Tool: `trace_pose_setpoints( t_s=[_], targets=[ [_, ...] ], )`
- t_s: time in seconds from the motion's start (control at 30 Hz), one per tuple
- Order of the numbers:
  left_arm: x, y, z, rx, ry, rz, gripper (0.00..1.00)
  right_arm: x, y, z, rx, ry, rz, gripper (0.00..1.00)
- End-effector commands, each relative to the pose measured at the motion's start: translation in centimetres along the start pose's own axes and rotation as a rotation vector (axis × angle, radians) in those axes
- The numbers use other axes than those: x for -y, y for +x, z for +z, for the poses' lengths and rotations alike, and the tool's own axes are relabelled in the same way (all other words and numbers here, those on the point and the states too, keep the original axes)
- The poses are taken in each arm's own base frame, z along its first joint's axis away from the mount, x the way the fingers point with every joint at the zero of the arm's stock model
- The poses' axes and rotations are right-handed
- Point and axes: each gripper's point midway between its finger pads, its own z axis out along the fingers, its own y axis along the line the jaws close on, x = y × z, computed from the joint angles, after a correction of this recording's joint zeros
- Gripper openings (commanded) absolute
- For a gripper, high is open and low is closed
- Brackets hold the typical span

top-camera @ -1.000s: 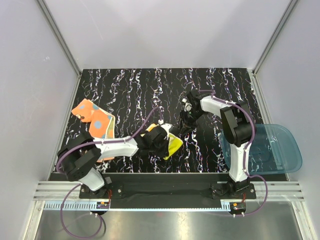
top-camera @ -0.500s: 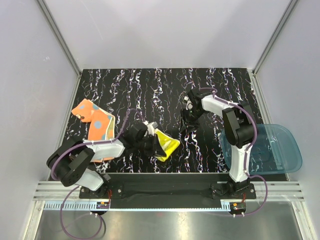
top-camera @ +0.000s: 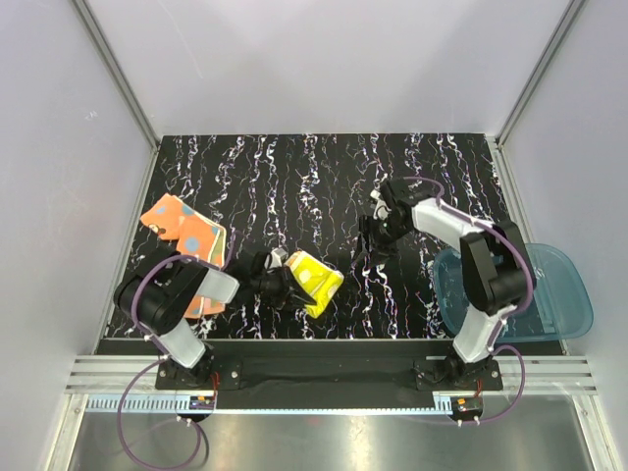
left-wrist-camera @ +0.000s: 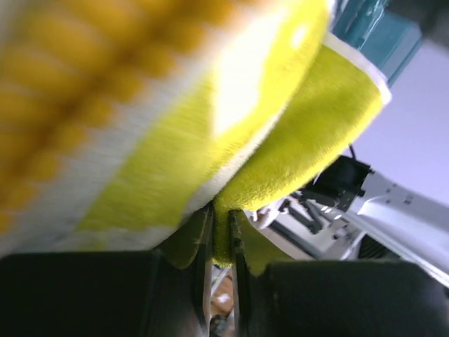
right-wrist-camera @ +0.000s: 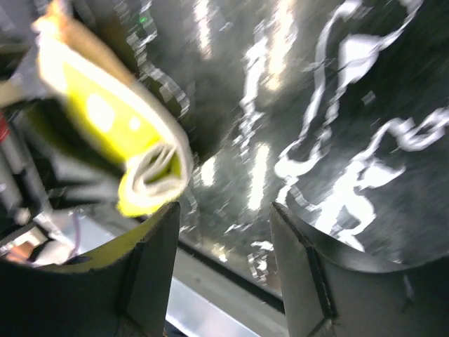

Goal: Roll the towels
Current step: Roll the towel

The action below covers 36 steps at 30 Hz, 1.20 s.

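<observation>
Orange polka-dot towel (top-camera: 184, 235) lies folded at far left, behind and to the left of the left gripper (top-camera: 280, 282), apart from it and untouched.

Left gripper: clamped on the yellow towel (top-camera: 314, 281). The left wrist view shows the fingers (left-wrist-camera: 203, 239) drawn nearly together with a fold of yellow pile pinched between them. Over the last second this arm has pulled back toward its own base, dragging the yellow towel slightly leftward; the cloth, partly hidden under the wrist a second ago, now sits out ahead of the fingertips as a compact folded bundle. In the right wrist view its end (right-wrist-camera: 151, 172) shows layered edges, folded or loosely curled.

Right gripper (top-camera: 371, 235): jaws apart, holding nothing, over bare table (top-camera: 294, 177) to the right of the yellow towel and clear of it. It has barely shifted.

Judgement: the yellow towel appears to be mid-roll or being repositioned for one; the orange one is not yet started. The blue tray (top-camera: 549, 294) sits at far right, beyond the right gripper.
</observation>
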Motion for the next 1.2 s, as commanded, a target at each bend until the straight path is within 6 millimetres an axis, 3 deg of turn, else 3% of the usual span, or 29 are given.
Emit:
trace_pose_setpoints(
  t_s=[0.0, 0.2, 0.4, 0.73, 1.17],
  targets=[
    [-0.6, 0.0, -0.6, -0.033, 0.002, -0.061, 0.00, -3.6, 0.0, -1.8, 0.074, -0.166, -0.025, 0.62],
    [-2.0, -1.2, -1.1, -0.039, -0.052, -0.098, 0.00, -5.7, 2.1, -1.6, 0.101, -0.289, -0.083, 0.67],
    [-2.4, -1.9, -1.4, -0.046, -0.088, -0.102, 0.00, -6.4, 4.0, 1.2, 0.052, -0.297, -0.137, 0.68],
    [-3.8, -2.8, -0.9, -0.065, -0.155, -0.105, 0.00, -4.9, 3.2, 6.1, 0.046, -0.229, -0.163, 0.73],
    [-4.5, -3.2, -0.9, -0.072, -0.168, -0.122, 0.00, -3.3, 3.9, 10.0, 0.011, -0.230, -0.150, 0.74]
  ],
)
